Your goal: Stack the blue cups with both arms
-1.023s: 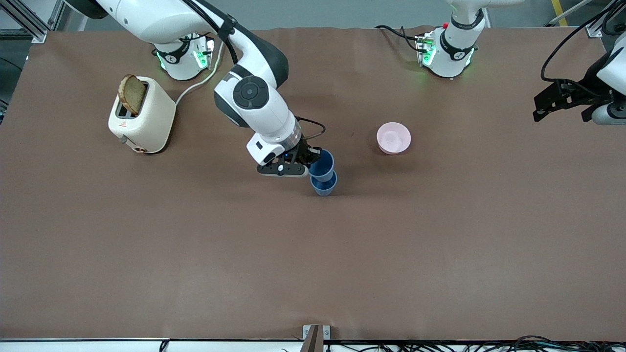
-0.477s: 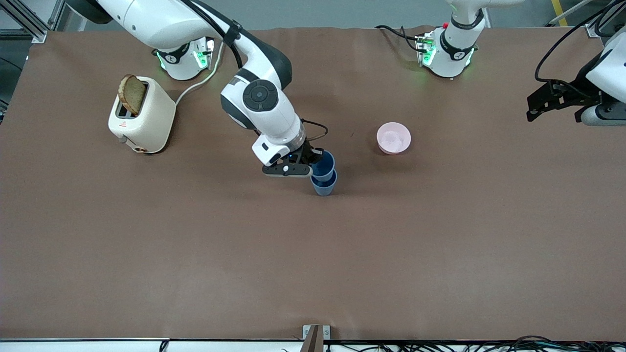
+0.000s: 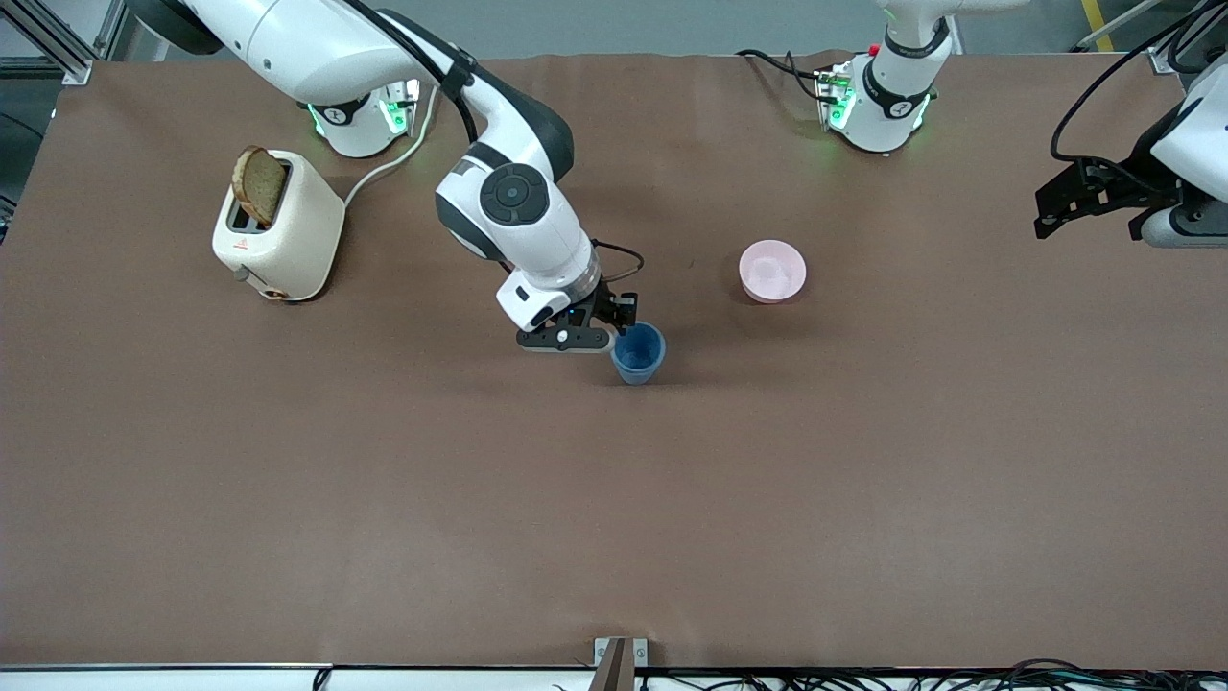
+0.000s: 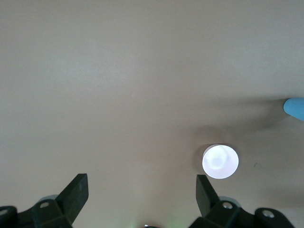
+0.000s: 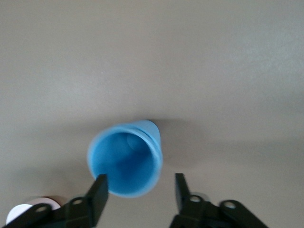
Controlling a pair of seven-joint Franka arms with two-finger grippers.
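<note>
A: Well, from the front?
B: Nested blue cups (image 3: 638, 352) stand mid-tabletop (image 3: 614, 499), nearer the camera than the pink bowl (image 3: 772, 271); right gripper (image 3: 619, 317) just beside them.
A: Wrist views?
B: Right jaws open, empty, cups (image 5: 126, 159) between. Left gripper (image 4: 140, 192) waits, jaws wide, empty.

1. You see the glossy white right arm (image 3: 317, 43) with black joint bands and a round black cap.
2. Your right end effector (image 3: 602, 324) is black, trailing a looped black cable.
3. The white left arm (image 3: 1185, 144) carries black cables; green lights glow at both bases.
</note>
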